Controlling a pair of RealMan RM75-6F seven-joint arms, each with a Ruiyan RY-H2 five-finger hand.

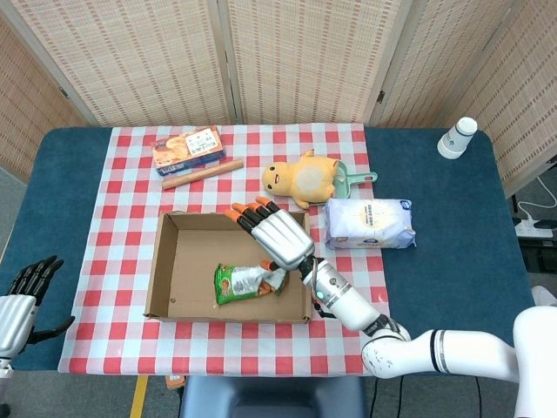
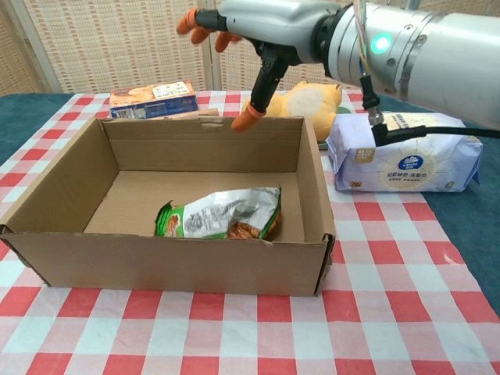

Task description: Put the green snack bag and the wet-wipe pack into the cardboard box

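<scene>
hovering above the cardboard box [image 1: 165,261], the right hand [image 1: 277,237] has its fingers [image 2: 248,119] spread and empty, so the green snack bag [image 2: 223,215] lies flat on the box floor just below them; the wet-wipe pack [image 1: 368,222] waits outside, to the right, on the hand's wrist side; the left hand [image 1: 22,292] idles with fingers apart, holding nothing

— What do you have in the cardboard box [image 1: 165,261]?

— Your green snack bag [image 1: 246,282] lies flat on its floor, toward the right wall. Your right hand [image 1: 274,233] hovers over it, fingers spread, holding nothing.

— And the wet-wipe pack [image 1: 369,223]?

— On the checked cloth [image 1: 122,200], just right of the box. Your left hand [image 1: 19,294] sits at the table's left edge, seemingly open.
</scene>
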